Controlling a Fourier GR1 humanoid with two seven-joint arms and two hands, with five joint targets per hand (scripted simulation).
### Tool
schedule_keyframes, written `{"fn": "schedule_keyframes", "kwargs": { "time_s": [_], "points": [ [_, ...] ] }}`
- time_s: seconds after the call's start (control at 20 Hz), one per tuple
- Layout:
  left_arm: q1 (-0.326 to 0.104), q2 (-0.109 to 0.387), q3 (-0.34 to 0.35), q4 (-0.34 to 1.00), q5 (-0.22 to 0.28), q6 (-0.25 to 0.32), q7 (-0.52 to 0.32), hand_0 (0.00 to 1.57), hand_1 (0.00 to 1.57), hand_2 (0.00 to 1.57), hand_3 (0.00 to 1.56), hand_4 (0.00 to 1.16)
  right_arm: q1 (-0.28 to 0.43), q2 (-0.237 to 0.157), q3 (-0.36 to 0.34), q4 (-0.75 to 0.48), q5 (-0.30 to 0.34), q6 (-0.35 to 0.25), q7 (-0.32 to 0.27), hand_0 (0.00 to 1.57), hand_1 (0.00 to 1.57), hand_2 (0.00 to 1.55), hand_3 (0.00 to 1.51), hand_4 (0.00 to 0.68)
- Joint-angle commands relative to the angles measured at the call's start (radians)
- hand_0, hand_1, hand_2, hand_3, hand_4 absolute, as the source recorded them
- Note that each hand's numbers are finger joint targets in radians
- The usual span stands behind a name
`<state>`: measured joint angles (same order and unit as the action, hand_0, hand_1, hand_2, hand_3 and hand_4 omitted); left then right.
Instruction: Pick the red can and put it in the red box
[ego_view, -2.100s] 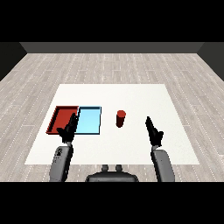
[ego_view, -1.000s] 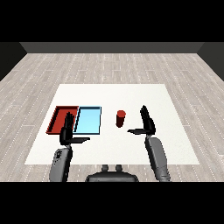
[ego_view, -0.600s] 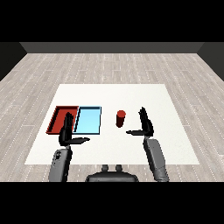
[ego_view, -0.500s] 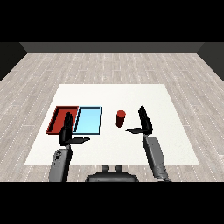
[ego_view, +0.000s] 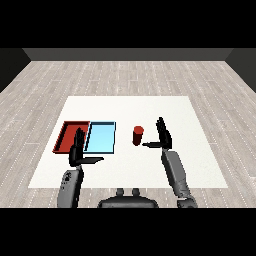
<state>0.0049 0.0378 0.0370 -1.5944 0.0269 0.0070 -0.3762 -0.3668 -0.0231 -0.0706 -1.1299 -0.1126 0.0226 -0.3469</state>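
Observation:
The red can (ego_view: 138, 135) stands upright on the white table, right of the light blue tray. My right hand (ego_view: 163, 136) is just to the can's right, open, fingers straight up and thumb reaching toward the can without touching it. The red tray (ego_view: 68, 136) lies at the left, next to the light blue tray (ego_view: 101, 137). My left hand (ego_view: 77, 151) is open, held over the front edge where the two trays meet, thumb pointing right.
The white table (ego_view: 190, 120) spreads on all sides of the trays and can. Grey plank floor surrounds it.
My right hand has moved left toward the red can and turned its thumb to it. The left hand shifted slightly right and opened its thumb. The can stayed put.

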Motion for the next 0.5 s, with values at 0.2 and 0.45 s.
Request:
{"fn": "schedule_keyframes", "kwargs": {
  "time_s": [0.2,0.45],
  "points": [
    [-0.023,0.026,0.039,0.048,0.029,-0.031,-0.030,0.00,0.00,0.00,0.00,0.00,-0.086,0.022,0.009,0.134,-0.021,-0.027,-0.026,0.00,0.00,0.00,0.00,0.000],
    [-0.031,0.018,0.037,0.019,0.071,-0.053,0.015,0.00,0.00,0.00,0.00,0.00,-0.114,0.023,0.109,0.276,-0.134,-0.088,-0.145,0.00,0.00,0.00,0.00,0.000]
  ]
}}
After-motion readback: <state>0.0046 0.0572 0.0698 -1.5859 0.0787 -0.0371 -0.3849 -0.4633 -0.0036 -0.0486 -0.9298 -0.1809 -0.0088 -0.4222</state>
